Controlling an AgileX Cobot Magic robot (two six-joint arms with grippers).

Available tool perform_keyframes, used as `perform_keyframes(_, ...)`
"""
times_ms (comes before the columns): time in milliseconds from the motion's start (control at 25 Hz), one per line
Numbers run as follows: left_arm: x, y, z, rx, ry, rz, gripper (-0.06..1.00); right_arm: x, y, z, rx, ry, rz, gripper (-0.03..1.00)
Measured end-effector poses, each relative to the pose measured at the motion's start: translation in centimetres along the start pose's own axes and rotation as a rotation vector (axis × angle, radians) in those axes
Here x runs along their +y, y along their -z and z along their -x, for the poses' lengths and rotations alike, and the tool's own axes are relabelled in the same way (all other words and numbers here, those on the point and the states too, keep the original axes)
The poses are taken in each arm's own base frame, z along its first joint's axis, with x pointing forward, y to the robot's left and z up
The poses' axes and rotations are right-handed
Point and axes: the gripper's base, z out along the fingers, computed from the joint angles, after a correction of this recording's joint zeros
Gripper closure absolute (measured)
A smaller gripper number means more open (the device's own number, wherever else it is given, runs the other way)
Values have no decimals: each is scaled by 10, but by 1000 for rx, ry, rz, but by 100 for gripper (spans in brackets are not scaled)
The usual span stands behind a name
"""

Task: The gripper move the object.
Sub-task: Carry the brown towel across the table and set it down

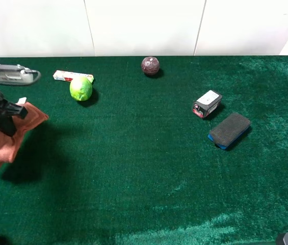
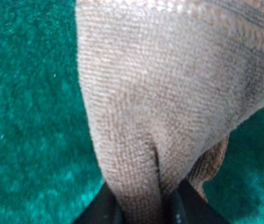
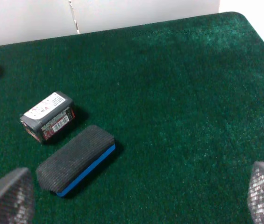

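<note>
The salmon-orange towel (image 1: 12,137) hangs bunched from my left gripper (image 1: 0,116) at the far left of the exterior view, lifted above the green table with its shadow beneath it. In the left wrist view the towel (image 2: 169,93) fills most of the frame, and the dark fingers (image 2: 104,211) pinch its fold. My right gripper (image 3: 136,200) is open and empty, with its mesh-padded fingertips (image 3: 8,196) wide apart. It is held still high over the table, well away from the black-and-blue sponge block (image 3: 75,161).
On the green felt table (image 1: 144,168) lie a green round fruit (image 1: 81,88), a white-and-red box (image 1: 67,76), a dark red ball (image 1: 150,65), a small black box (image 1: 207,103) and the sponge block (image 1: 229,130).
</note>
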Motion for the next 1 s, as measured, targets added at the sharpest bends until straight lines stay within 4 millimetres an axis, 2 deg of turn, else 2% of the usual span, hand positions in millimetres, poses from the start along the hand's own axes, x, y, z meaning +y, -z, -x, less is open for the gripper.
perform_keyframes(480, -4, 53, -13, -19, -7, -3, 79, 0, 0, 0, 0, 0, 0, 27)
perform_keyframes(840, -11, 59, -19, 19, 12, -55, 79, 0, 0, 0, 0, 0, 0, 27)
perform_keyframes(1000, -29, 59, -18, 28, -64, -56, 79, 0, 0, 0, 0, 0, 0, 27)
